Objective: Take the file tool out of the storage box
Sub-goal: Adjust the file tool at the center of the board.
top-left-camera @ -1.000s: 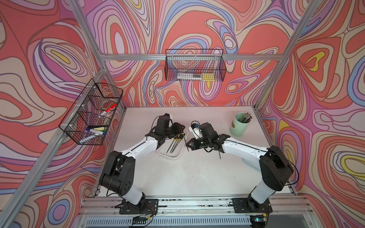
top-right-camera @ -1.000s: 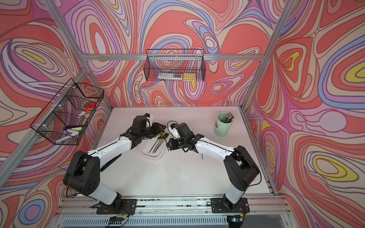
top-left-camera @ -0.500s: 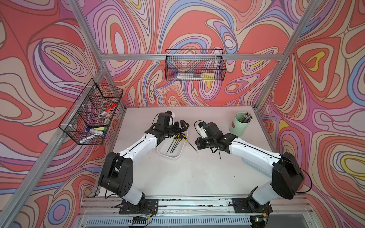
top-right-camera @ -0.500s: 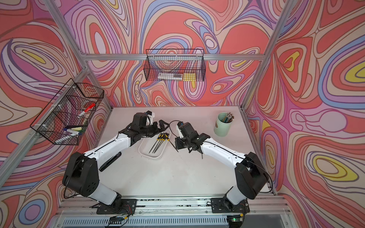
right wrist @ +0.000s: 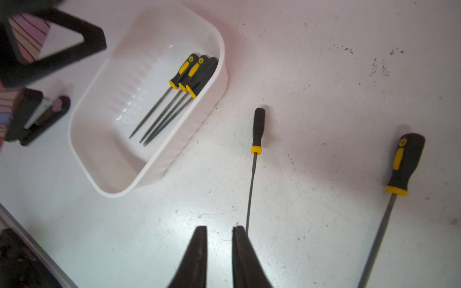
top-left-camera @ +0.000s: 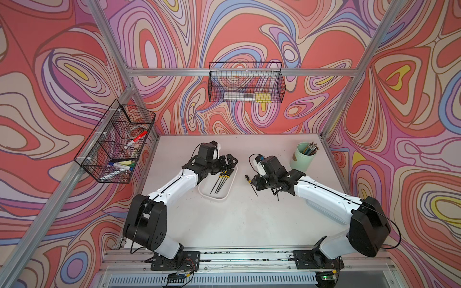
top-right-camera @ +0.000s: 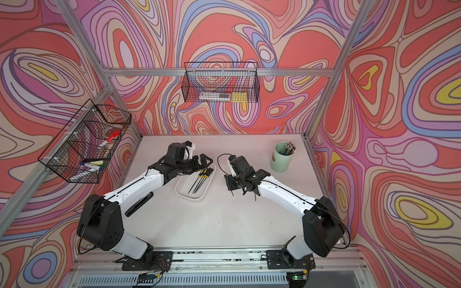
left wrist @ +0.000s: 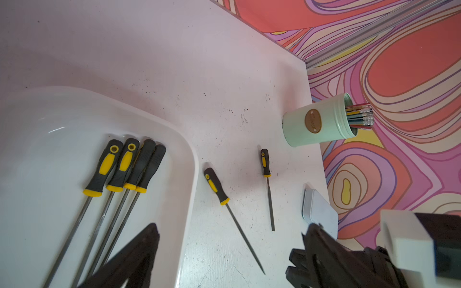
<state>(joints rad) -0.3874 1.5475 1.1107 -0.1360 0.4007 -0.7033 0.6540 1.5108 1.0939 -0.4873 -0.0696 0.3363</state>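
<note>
Right pincer (top-left-camera: 256, 185), in a top view, slightly parted, empty, over a file (top-left-camera: 247, 178) on the worktop (top-left-camera: 224, 224), 3 o'clock of the box (top-left-camera: 214, 198). Left wrist: left pincer (left wrist: 233, 227) gapes by four files (left wrist: 124, 164) bunched in the box. Right wrist: fingertip (right wrist: 240, 239) well above the shaft; lifting would not touch it.

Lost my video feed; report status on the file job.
Left tool open, above storage box rim. Right tool parted, empty, at tip of loose file. Four files in box; second loose file on table. Nothing blocking.

Mint pencil cup (top-left-camera: 300, 159), rear wire basket (top-left-camera: 245, 84), side basket (top-left-camera: 114, 147)
</note>
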